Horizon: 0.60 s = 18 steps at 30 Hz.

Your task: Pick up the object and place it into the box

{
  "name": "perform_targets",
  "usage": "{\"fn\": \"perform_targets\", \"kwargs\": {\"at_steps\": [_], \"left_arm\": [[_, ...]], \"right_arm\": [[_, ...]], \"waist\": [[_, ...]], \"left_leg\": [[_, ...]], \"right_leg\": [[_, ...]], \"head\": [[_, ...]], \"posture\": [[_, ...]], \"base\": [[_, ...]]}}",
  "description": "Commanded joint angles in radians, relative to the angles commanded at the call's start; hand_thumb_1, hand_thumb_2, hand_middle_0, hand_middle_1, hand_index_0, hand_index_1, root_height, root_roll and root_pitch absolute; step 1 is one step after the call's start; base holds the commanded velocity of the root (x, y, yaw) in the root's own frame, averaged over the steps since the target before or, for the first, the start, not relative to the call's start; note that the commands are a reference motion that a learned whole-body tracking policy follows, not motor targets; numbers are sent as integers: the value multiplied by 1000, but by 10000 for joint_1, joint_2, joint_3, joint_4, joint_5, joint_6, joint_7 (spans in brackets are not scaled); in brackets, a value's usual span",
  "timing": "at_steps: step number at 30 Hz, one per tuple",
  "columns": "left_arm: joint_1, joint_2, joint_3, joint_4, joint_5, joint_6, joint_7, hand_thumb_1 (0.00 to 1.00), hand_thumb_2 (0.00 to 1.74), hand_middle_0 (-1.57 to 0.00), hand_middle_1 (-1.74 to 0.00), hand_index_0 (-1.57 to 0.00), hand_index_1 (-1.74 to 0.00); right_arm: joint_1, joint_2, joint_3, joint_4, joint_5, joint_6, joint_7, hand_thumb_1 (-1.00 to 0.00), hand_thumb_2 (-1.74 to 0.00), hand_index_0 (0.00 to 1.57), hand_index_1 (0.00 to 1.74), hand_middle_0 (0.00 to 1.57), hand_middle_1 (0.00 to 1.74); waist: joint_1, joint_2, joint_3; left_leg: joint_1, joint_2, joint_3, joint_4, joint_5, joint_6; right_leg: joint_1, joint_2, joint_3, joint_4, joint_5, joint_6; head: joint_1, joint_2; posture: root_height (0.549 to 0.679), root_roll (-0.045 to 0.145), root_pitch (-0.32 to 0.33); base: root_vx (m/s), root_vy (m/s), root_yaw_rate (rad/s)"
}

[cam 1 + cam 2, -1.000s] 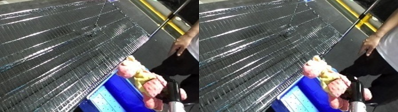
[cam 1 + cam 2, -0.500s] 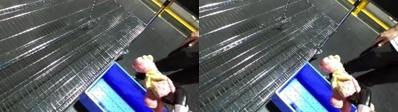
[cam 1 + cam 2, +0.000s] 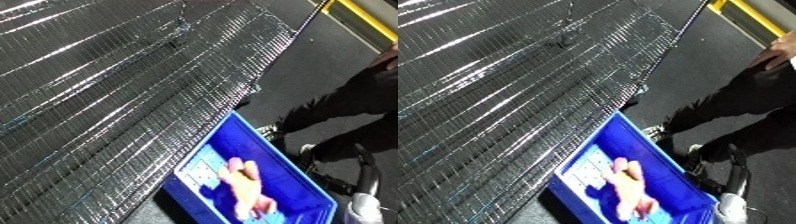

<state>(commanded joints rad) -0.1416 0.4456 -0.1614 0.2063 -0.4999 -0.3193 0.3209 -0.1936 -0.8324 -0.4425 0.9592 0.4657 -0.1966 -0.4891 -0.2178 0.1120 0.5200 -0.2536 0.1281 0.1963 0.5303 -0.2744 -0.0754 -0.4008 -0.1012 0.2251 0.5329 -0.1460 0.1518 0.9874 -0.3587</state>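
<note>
One pink-and-yellow soft toy (image 3: 242,186) lying inside one blue plastic bin (image 3: 286,163), on its floor, toward bin's near end. Bin sits just beside edge of wire-mesh counter (image 3: 115,100), lower than it. Right hand (image 3: 733,206): in plain view at lower right corner, fingers open and empty. Left hand out of sight.

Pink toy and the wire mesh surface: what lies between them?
Only the blue bin: its bare floor and near wall separate the pink toy from the wire mesh surface, clearest in the left eye view.
</note>
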Motion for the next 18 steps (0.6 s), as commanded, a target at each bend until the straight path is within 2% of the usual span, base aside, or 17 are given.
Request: {"fn": "perform_targets", "kwargs": {"at_steps": [6,11,14,18], "left_arm": [[26,15,-30,-8,35,33,-11,1000,1740,-1570,-1740,-1570,-1740],[-15,93,-57,61,92,131,-94,1000,1740,-1570,-1740,-1570,-1740],[-34,80,7,83,113,197,-131,1000,1740,-1570,-1740,-1570,-1740],[-45,13,132,91,116,261,-125,1000,1740,-1570,-1740,-1570,-1740]], "right_arm": [[81,205,47,8,52,-18,31,0,0,0,0,0,0],[33,305,410,-244,171,-30,494,0,0,0,0,0,0],[-32,439,748,-901,-14,-225,737,0,0,0,0,0,0],[4,920,1002,-2447,-311,-602,753,0,0,0,0,0,0]], "waist": [[108,-101,0],[231,-208,0],[270,-256,0],[259,-335,0]], "left_leg": [[16,73,-102,15,26,-29],[15,129,-168,-6,79,-62],[24,144,-187,-83,140,-73],[15,129,-221,-155,214,-67]], "right_leg": [[78,15,-75,20,-27,23],[110,29,-147,4,-30,33],[125,45,-163,-7,-38,38],[137,55,-179,13,-66,36]], "head": [[-40,-20],[-380,-86],[-812,-118],[-1352,-206]], "posture": [[655,44,40],[656,42,38],[656,41,38],[656,41,38]], "base": [[12,-20,74],[5,-19,58],[11,-13,52],[9,-9,69]]}}
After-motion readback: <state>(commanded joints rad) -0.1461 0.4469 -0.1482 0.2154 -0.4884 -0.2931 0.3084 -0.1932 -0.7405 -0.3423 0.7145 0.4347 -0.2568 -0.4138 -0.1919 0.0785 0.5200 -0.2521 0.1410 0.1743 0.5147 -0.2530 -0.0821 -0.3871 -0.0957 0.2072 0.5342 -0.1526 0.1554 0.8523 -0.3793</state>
